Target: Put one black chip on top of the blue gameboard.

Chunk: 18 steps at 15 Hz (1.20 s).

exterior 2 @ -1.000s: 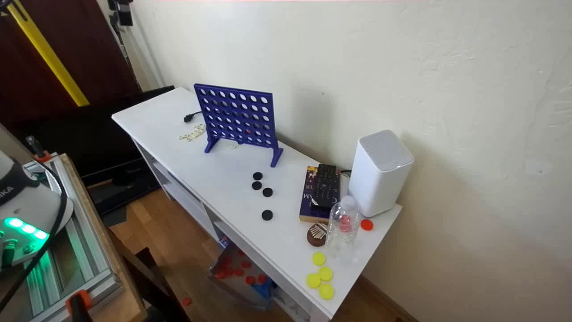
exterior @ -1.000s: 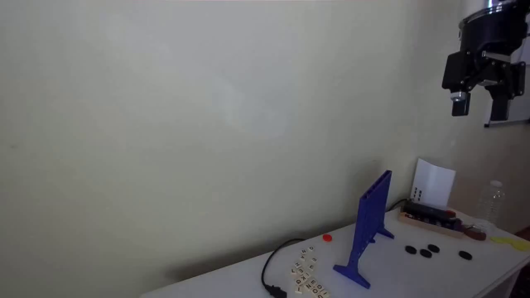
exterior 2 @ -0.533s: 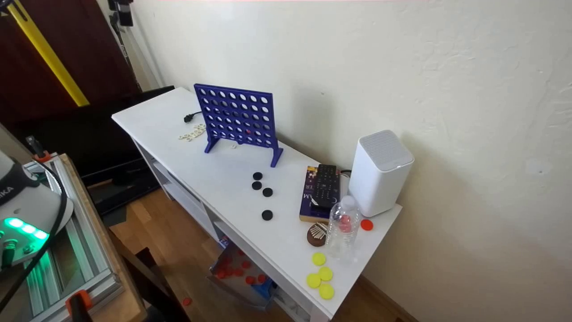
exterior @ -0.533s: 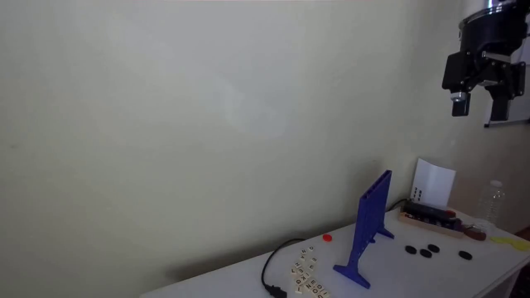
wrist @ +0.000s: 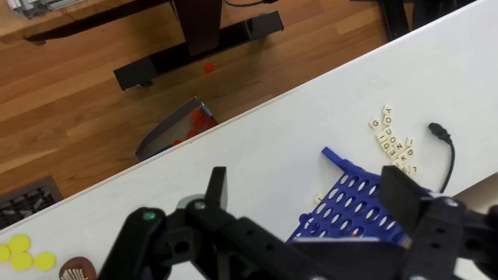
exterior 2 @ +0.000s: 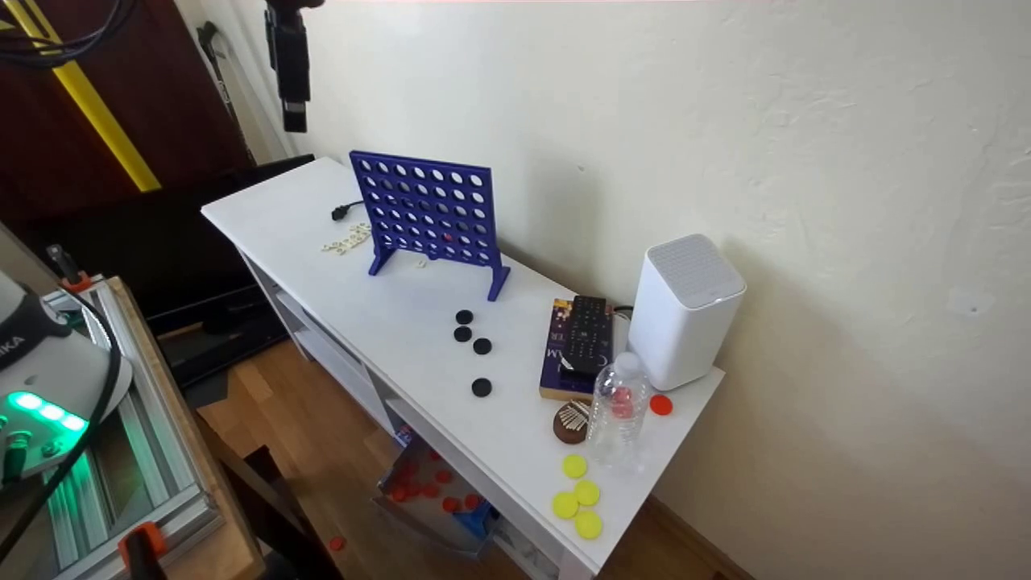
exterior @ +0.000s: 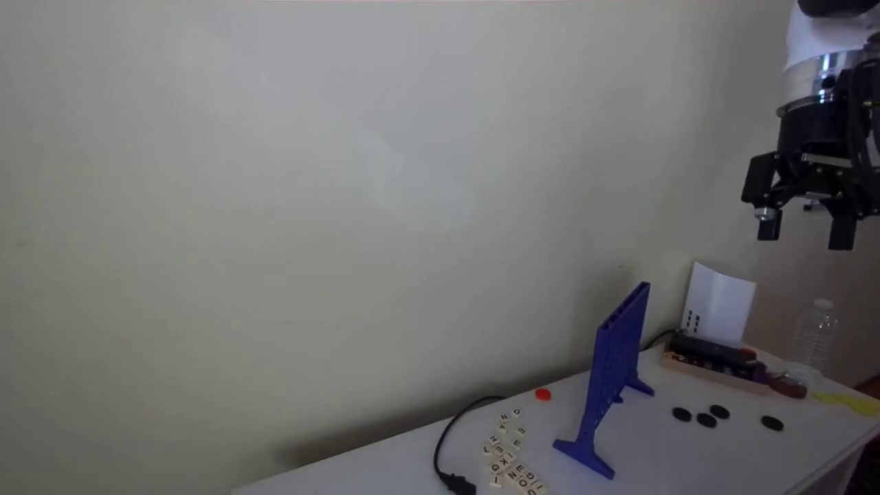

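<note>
While the fingers (exterior: 842, 234) stand apart, the outlying black chip (exterior 2: 482, 387), probably light, stiff and slick, seems best pinched across its rim

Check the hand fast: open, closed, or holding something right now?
Hand: open, holding nothing.

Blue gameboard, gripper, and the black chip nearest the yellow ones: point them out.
Blue gameboard (exterior 2: 434, 213): in an exterior view, plastic between holes, mid-panel.
Gripper (exterior: 806, 237): in an exterior view, midway between fingertips.
Black chip (exterior 2: 482, 387): in an exterior view, centre of top.
</note>
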Each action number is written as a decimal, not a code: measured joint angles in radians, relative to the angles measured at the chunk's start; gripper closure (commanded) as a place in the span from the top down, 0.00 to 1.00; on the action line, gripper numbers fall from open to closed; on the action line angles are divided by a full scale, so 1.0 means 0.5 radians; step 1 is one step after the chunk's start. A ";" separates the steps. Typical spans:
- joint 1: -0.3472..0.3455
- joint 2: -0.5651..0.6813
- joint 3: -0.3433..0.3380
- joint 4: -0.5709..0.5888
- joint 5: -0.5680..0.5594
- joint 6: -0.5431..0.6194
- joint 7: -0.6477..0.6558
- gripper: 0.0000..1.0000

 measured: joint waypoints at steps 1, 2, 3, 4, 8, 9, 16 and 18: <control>-0.014 0.061 -0.023 -0.010 -0.001 0.088 -0.039 1.00; -0.018 0.129 -0.042 -0.020 -0.001 0.192 -0.081 1.00; -0.019 0.203 -0.056 -0.027 -0.001 0.298 -0.127 1.00; -0.019 0.281 -0.068 -0.033 -0.001 0.405 -0.180 1.00; -0.025 0.594 -0.118 -0.029 -0.001 0.734 -0.358 1.00; -0.035 0.667 -0.129 -0.022 -0.001 0.794 -0.388 1.00; -0.127 1.059 -0.182 0.127 -0.039 0.939 -0.451 1.00; -0.132 1.100 -0.186 0.162 -0.040 0.939 -0.451 1.00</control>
